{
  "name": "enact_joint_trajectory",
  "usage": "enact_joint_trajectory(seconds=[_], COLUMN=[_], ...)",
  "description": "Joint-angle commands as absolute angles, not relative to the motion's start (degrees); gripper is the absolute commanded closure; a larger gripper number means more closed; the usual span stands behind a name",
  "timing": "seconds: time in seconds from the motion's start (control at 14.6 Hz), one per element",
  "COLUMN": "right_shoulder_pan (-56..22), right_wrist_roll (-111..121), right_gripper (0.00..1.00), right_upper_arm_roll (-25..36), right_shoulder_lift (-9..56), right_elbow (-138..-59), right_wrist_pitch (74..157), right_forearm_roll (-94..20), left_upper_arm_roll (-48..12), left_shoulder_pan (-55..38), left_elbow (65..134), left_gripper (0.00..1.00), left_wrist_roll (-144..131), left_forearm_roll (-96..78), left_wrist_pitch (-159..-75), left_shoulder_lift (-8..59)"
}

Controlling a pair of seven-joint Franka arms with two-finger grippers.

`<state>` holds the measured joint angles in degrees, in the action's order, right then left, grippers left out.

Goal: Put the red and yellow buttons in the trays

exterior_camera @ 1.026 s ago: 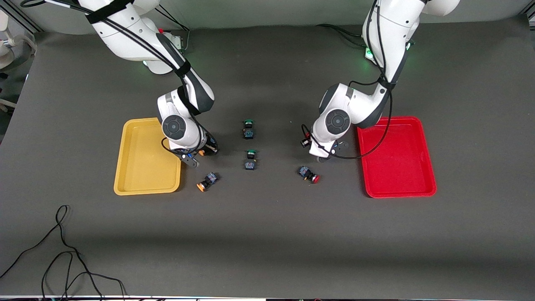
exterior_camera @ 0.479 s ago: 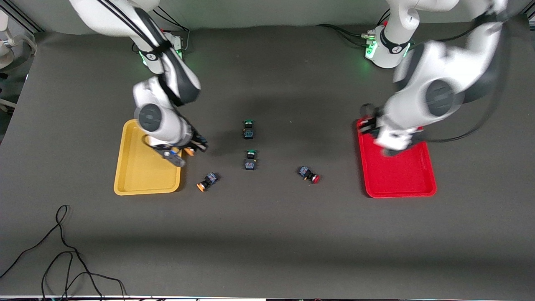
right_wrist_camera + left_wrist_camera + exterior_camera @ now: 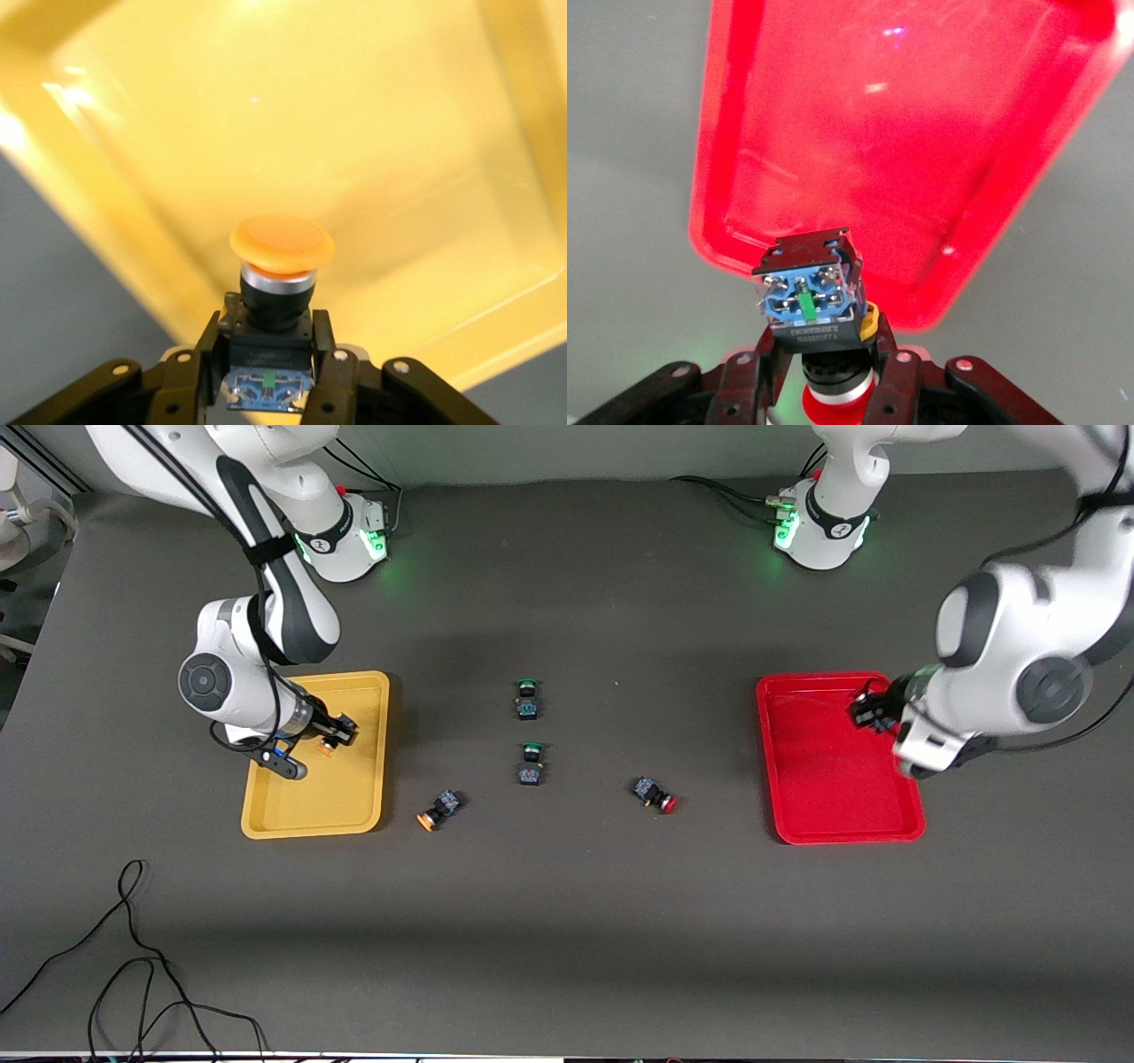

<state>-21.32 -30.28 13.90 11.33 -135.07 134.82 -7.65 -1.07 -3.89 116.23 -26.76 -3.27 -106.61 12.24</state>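
Right end effector (image 3: 330, 737): clamped on yellow button (image 3: 281, 266), over yellow tray (image 3: 306, 819).
Left end effector (image 3: 870, 713): clamped on red button (image 3: 811, 301), over red tray (image 3: 842, 833).
Both trays empty.
On counter (image 3: 567, 921): second yellow button (image 3: 438, 810), second red button (image 3: 654, 794), between trays.

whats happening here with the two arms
Two robot arms are sorting small push-button switches into plastic trays. The right hand holds an orange-yellow-capped switch over the shallow yellow tray. The left hand holds a red-capped switch over the shallow red tray. Neither is released yet. On the dark table between the trays lie another orange-yellow-capped switch, another red-capped switch and two green-capped switches.
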Motion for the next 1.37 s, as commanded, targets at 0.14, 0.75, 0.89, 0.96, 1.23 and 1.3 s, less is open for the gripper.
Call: enact_joint_trajectory(seconds=[0.14,0.75,0.89,0.96,1.23,1.3], right_shoulder_pan=[-21.18,-21.09,-21.09,-21.09,-21.09,-21.09], right_wrist_roll=[-27.69,-32.85,-36.98,-39.18,-45.35,-45.44], right_gripper=[0.01,0.00,0.00,0.00,0.00,0.00], right_upper_arm_roll=[14.41,9.94,8.36,6.78,4.22,4.22], right_shoulder_lift=[12.66,16.58,23.35,26.42,32.78,33.91], right_elbow=[-136.06,-111.15,-101.21,-97.77,-92.11,-92.11], right_wrist_pitch=[137.37,124.04,120.77,120.67,121.37,121.99], right_forearm_roll=[-8.35,-11.67,-13.18,-13.18,-12.74,-13.01], left_upper_arm_roll=[-1.93,-2.63,-2.64,-2.64,-2.90,-3.42], left_shoulder_pan=[-2.81,-4.39,-7.37,-9.56,-17.74,-18.97], left_elbow=[122.34,111.23,101.99,98.21,82.40,78.35], left_gripper=[0.96,0.00,0.00,0.00,0.00,0.00], left_wrist_roll=[-26.46,-28.29,-31.19,-33.55,-49.01,-52.87], left_forearm_roll=[-2.46,-2.90,-3.25,-3.34,-4.13,-5.52], left_wrist_pitch=[-117.33,-101.48,-94.95,-93.88,-95.01,-96.58], left_shoulder_lift=[17.13,13.18,14.49,15.89,28.34,32.39])
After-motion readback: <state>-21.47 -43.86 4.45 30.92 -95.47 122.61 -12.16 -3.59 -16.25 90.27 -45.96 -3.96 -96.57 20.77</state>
